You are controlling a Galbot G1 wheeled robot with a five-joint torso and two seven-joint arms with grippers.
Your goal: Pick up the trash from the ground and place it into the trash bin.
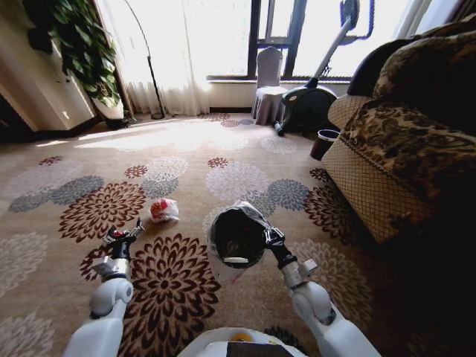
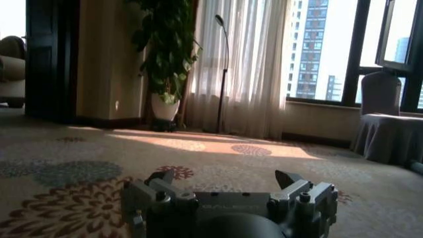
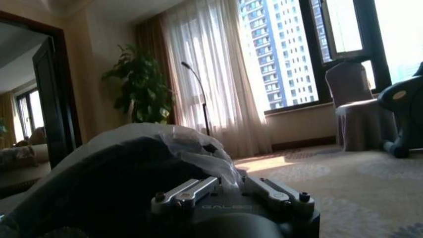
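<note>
Right claw (image 1: 269, 236) is clamped on the trash bin (image 1: 236, 239) rim at frame centre. Left claw (image 1: 125, 233) is held spread at lower left, near the wrapper (image 1: 163, 210) on the carpet (image 1: 67, 171).

A floral carpet (image 1: 186, 178) covers the floor. A patterned sofa (image 1: 405, 141) stands along the right, with a small dark pot (image 1: 323, 143) just beside its far end. By the window are a covered chair (image 1: 269, 85), an exercise bike (image 1: 312, 100), white curtains (image 1: 167, 52), a floor lamp (image 1: 149, 67) and a potted plant (image 1: 82, 48).
</note>
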